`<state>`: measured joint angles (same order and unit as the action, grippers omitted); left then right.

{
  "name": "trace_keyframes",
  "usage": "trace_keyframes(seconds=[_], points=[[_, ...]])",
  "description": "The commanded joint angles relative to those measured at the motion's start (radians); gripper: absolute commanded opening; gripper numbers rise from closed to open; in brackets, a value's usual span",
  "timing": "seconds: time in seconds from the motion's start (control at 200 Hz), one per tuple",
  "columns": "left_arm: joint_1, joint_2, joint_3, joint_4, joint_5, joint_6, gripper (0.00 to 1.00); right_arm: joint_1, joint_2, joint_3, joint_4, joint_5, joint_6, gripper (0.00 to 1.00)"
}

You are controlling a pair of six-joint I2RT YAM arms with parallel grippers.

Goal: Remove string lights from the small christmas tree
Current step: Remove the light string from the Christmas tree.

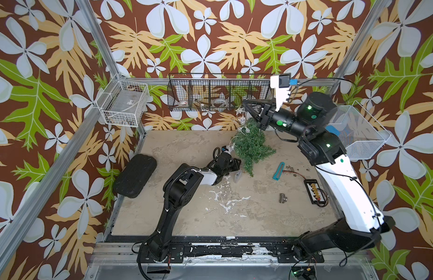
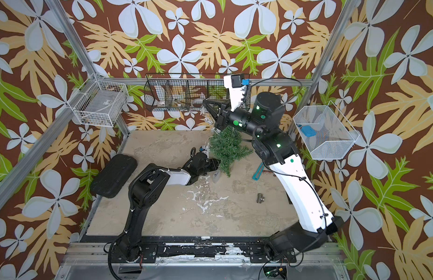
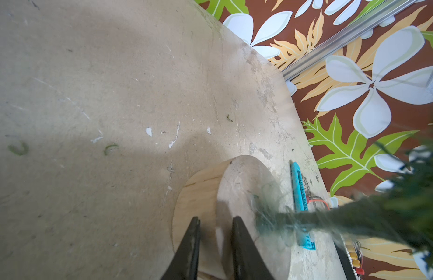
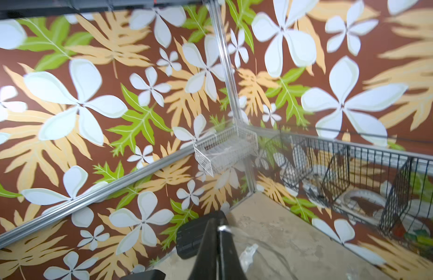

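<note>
The small christmas tree leans over the middle of the table. My left gripper is shut on the rim of its round wooden base. My right gripper is raised above the tree top, shut on the string lights' thin wire. Clear bulbs of the string lights hang from it down into the branches.
On the table lie a teal strip, a grey pipe fitting, a black connector board and a black pad. A black wire basket hangs on the back wall, with a white basket to the left and a mesh basket to the right.
</note>
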<state>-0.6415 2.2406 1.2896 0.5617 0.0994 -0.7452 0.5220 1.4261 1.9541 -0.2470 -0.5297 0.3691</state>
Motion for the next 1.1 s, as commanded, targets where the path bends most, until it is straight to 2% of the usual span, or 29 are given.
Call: trace_keyframes(seconds=[0.0,0.255,0.5,0.646,0.711,0.826,1.096], points=[[0.009,0.033,-0.018,-0.406,-0.047,0.027,0.24,0.0,-0.092,-0.079,0.042,0.037,-0.058,0.0],[0.024,0.027,-0.03,-0.403,-0.04,0.031,0.24,-0.03,-0.363,-0.393,0.009,0.435,-0.185,0.0],[0.029,0.025,-0.033,-0.405,-0.032,0.036,0.24,-0.119,-0.486,-0.624,-0.032,0.687,-0.131,0.0],[0.031,0.02,-0.039,-0.405,-0.032,0.039,0.23,-0.19,-0.497,-0.743,-0.087,0.867,-0.074,0.0],[0.031,0.021,-0.039,-0.407,-0.03,0.04,0.23,-0.276,-0.491,-0.801,-0.081,0.847,-0.032,0.0],[0.031,0.019,-0.041,-0.41,-0.029,0.044,0.23,-0.427,-0.48,-0.926,0.006,0.655,0.065,0.0],[0.03,0.017,-0.04,-0.416,-0.031,0.049,0.23,-0.441,-0.416,-1.134,0.136,0.599,0.167,0.0]])
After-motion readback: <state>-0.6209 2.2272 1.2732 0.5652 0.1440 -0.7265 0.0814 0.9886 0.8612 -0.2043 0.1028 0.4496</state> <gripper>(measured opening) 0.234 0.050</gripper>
